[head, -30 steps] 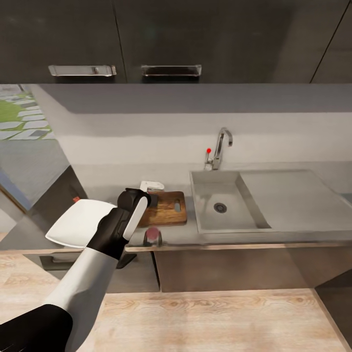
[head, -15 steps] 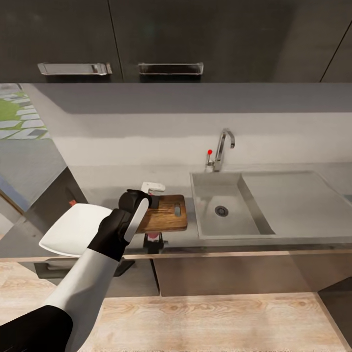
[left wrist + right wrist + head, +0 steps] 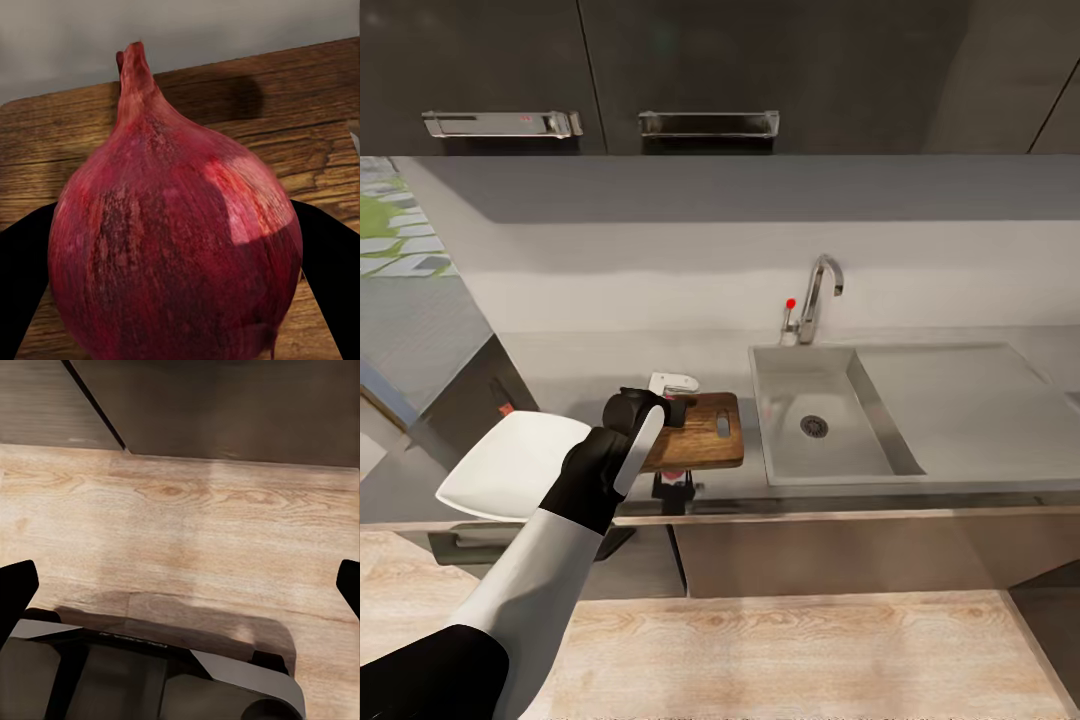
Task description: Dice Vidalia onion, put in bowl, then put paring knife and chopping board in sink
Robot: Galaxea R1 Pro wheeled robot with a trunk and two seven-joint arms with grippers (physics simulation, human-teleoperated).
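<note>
A dark red onion (image 3: 176, 240) is held between the two black fingers (image 3: 22, 285) of my left gripper (image 3: 176, 307), which is shut on it. The onion (image 3: 675, 470) hangs over the brown chopping board (image 3: 705, 430). Wood grain of the chopping board (image 3: 67, 142) shows right behind the onion. The white bowl (image 3: 510, 465) sits left of my left arm. The grey sink (image 3: 800, 385) lies right of the board. The small white shape by the board is part of my left gripper. My right gripper (image 3: 180, 585) is open over the floor.
A chrome tap (image 3: 817, 298) with a red knob (image 3: 790, 303) stands behind the basin, and the flat drainboard (image 3: 960, 400) stretches right of it. Dark wall cabinets (image 3: 710, 70) hang above. Pale wood floor (image 3: 810, 650) runs in front of the counter.
The head view has shifted a little, so the whole scene sits slightly differently. My left gripper still holds the onion over the board, with hardly any movement.
</note>
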